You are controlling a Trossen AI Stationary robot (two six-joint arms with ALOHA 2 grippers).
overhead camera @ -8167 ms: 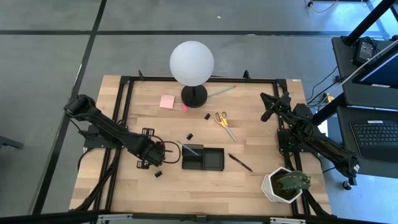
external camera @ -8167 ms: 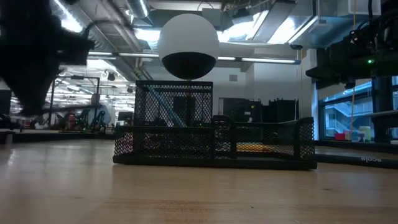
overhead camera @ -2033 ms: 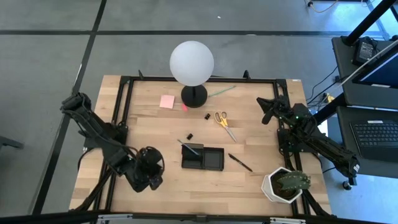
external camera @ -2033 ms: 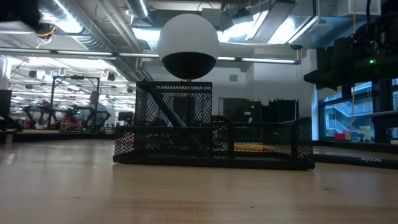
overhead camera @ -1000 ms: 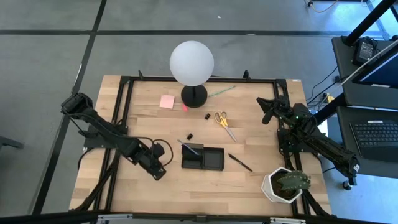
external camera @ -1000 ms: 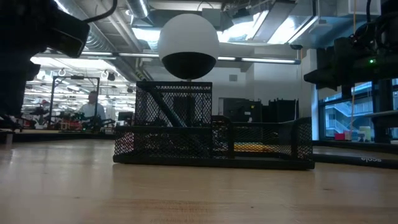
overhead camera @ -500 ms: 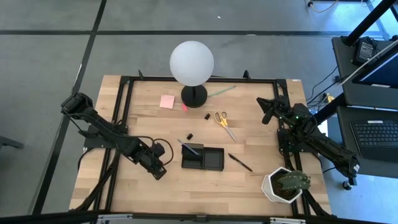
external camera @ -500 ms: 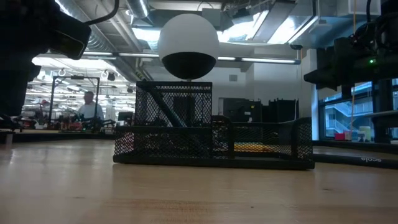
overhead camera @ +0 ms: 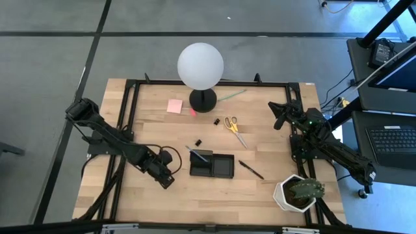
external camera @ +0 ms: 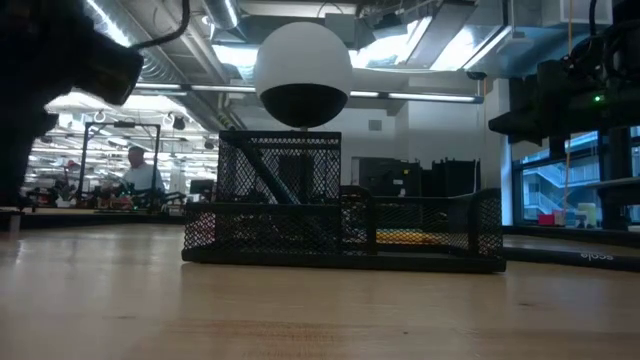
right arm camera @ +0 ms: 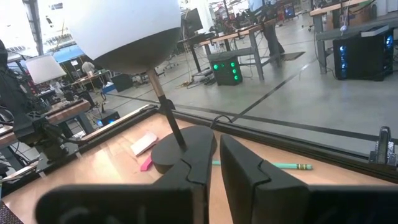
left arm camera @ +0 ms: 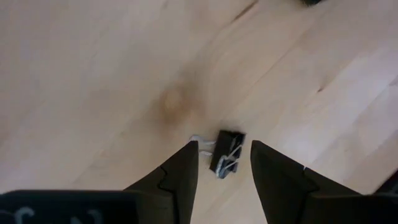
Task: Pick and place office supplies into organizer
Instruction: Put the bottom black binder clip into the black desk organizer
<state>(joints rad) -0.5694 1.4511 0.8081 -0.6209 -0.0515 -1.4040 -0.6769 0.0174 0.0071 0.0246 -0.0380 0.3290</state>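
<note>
A binder clip (left arm camera: 227, 151) on the table left of the organizer (overhead camera: 212, 165) is straddled by the open left gripper (left arm camera: 224, 163); closing and lifting are called for next. The right gripper (right arm camera: 215, 163) is parked closed, far right.

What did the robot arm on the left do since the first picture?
The left claw swung back toward the table's front edge, then returned beside the organizer. It now hangs open over a black binder clip, not gripping it. The right claw stayed shut and parked. Scissors and sticky notes didn't move.
</note>
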